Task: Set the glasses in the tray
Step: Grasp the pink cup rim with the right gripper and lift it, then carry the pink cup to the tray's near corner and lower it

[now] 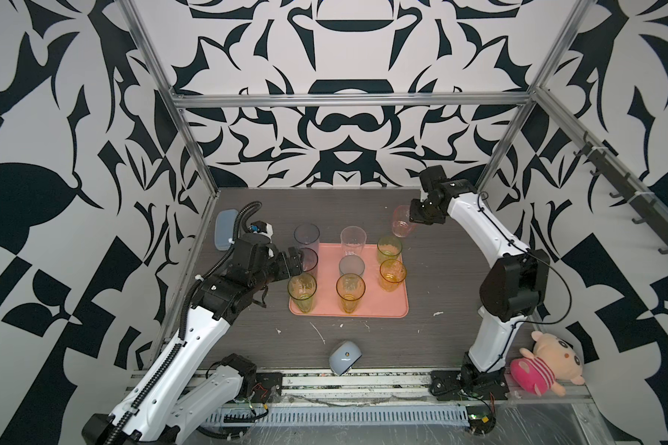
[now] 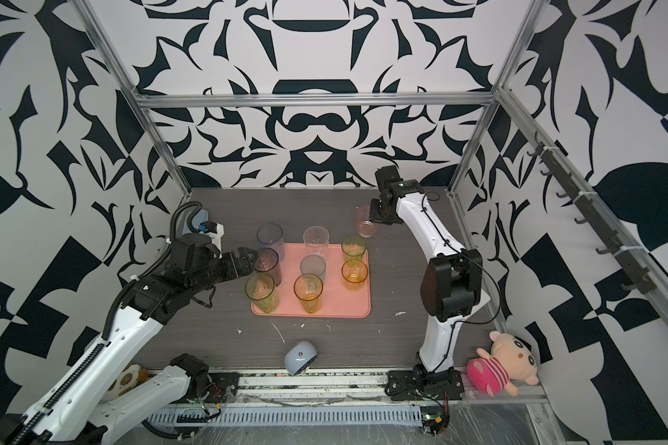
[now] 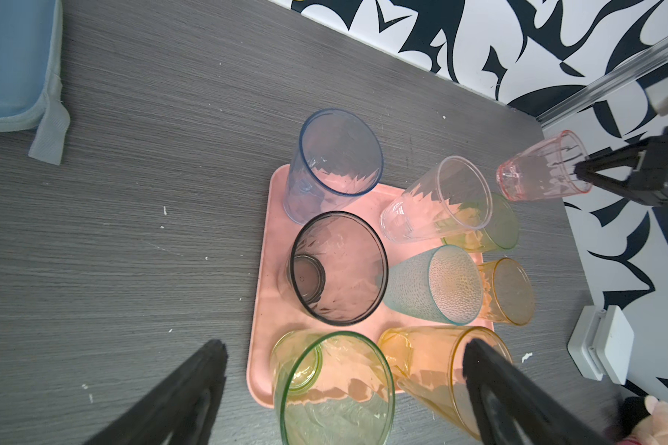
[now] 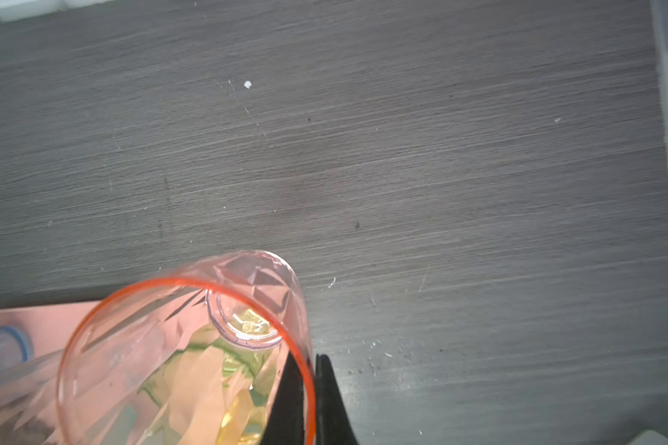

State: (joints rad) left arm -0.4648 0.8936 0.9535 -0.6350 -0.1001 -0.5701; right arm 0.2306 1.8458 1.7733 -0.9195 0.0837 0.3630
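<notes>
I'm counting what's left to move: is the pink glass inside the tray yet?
No, the pink glass is outside the tray, beyond its far right corner, its rim pinched in the right gripper.

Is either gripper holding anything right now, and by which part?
The right gripper is shut on the pink glass, pinching the wall at its rim, one jaw inside and one outside. The left gripper is open and holds nothing.

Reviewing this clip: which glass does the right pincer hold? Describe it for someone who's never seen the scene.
Find the big salmon tray, then look just beyond its far right corner. The pink glass there has its rim pinched in the right pincer; the nearest tumbler is green.
</notes>
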